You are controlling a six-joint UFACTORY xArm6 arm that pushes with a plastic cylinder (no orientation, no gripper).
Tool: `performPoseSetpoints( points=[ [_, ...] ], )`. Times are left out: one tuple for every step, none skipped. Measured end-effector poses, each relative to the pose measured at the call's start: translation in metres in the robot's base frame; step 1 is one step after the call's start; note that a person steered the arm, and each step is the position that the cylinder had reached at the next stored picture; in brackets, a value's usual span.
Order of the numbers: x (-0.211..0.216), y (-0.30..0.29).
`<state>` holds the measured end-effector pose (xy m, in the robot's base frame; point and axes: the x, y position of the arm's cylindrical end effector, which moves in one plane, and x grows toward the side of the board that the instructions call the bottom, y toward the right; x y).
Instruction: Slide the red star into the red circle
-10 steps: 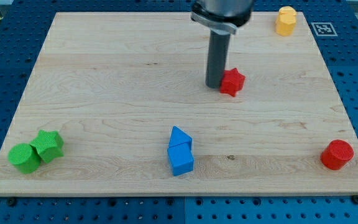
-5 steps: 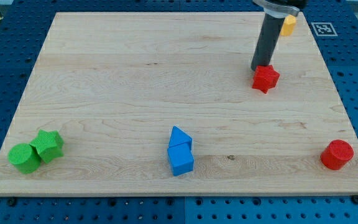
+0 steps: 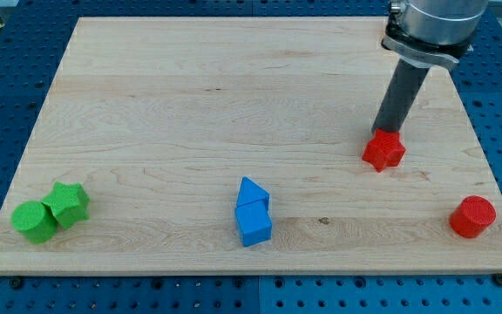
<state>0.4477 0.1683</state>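
The red star (image 3: 384, 151) lies on the wooden board at the view's right, above and to the left of the red circle (image 3: 472, 216), which sits near the board's bottom right corner. My tip (image 3: 383, 130) rests against the star's upper edge, on the side away from the circle. The dark rod rises from there up and to the right, out of the view's top. The star and the circle are well apart.
A blue triangle (image 3: 253, 192) touches the far side of a blue block (image 3: 254, 224) at the bottom centre. A green star (image 3: 68, 203) and a green circle (image 3: 34, 221) touch at the bottom left. The board's right edge (image 3: 486, 166) is close to the star.
My tip has pushed the red star to the right and then down toward the red circle. The rod now hides the yellow block at the top right. Other blocks have not moved.
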Motion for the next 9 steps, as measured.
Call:
performPoseSetpoints(
  points=[
    [0.034,0.000],
    [0.052,0.000],
    [0.049,-0.011],
    [0.041,-0.024],
    [0.041,-0.042],
    [0.058,-0.049],
    [0.072,-0.049],
    [0.073,-0.023],
    [0.088,-0.007]
  ],
)
